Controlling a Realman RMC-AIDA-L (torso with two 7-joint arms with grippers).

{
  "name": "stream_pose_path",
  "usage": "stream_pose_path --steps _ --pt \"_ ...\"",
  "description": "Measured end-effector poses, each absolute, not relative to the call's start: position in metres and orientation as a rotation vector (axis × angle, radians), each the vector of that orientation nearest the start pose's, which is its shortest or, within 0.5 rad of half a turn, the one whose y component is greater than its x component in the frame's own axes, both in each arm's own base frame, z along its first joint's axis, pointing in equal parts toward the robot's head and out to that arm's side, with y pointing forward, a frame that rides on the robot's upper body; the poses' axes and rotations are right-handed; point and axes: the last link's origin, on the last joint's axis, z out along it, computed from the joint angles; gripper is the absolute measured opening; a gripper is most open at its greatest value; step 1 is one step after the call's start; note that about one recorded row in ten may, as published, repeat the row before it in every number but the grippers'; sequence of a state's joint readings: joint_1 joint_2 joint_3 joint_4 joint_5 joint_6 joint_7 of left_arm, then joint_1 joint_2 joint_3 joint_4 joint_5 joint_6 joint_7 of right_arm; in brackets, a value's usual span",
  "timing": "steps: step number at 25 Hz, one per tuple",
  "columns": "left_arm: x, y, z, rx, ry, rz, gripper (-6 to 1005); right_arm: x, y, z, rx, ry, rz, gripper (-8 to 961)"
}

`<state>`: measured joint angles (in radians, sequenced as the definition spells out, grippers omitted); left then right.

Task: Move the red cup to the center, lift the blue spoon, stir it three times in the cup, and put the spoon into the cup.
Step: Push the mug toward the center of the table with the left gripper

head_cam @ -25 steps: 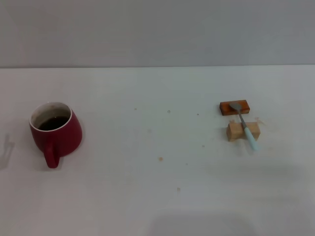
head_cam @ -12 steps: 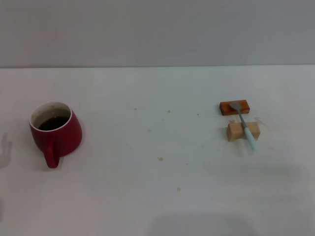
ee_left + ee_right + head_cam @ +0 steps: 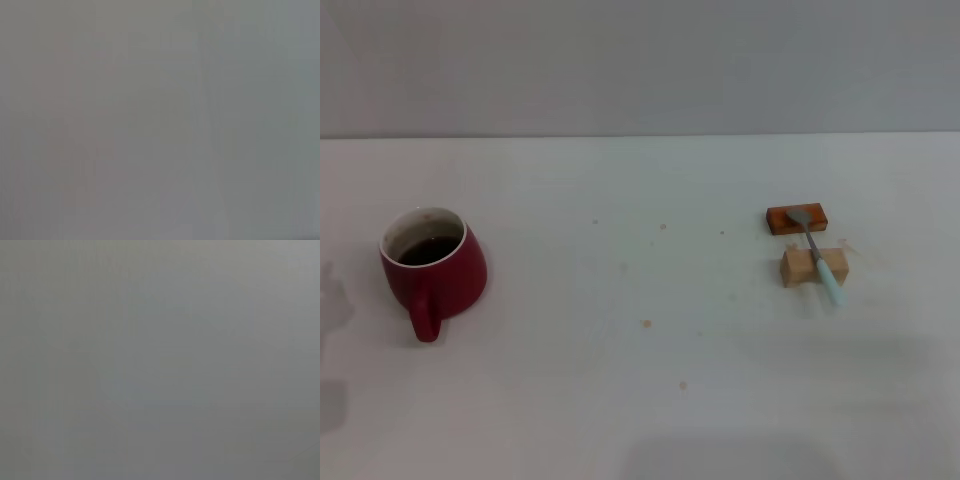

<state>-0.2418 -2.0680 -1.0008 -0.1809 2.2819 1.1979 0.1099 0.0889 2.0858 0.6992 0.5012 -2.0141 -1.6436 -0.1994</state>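
Neither gripper shows in any view, and both wrist views are a featureless grey blur, so I cannot tell how the jaws stand. The red cup stands upright on the table at the robot's left, dark liquid inside, handle toward the robot. Well apart on the right, the blue spoon lies across 2 blocks: bowl on the orange-brown block, handle over the pale wooden block.

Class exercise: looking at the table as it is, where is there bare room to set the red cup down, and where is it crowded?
The widest bare patch is the table middle, between the red cup on the left and the blue spoon on the right. It is crowded only around the spoon, which lies across the orange-brown block and the pale wooden block.
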Motion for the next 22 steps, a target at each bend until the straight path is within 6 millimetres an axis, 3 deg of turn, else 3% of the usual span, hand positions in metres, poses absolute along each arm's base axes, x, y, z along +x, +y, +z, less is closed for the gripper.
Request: stream_pose_path --steps 2,9,22 --pt "-0.390 0.274 0.014 -1.429 -0.452 -0.331 241 0.315 0.224 0.015 -1.140 0.320 0.792 745" --pt "-0.390 0.280 0.012 -1.447 -0.436 -0.293 21 0.315 0.221 0.013 -1.148 0.322 0.791 745" --pt "-0.389 0.298 0.004 -1.551 -0.278 -0.065 -1 0.314 0.219 0.011 -1.157 0.322 0.797 746"
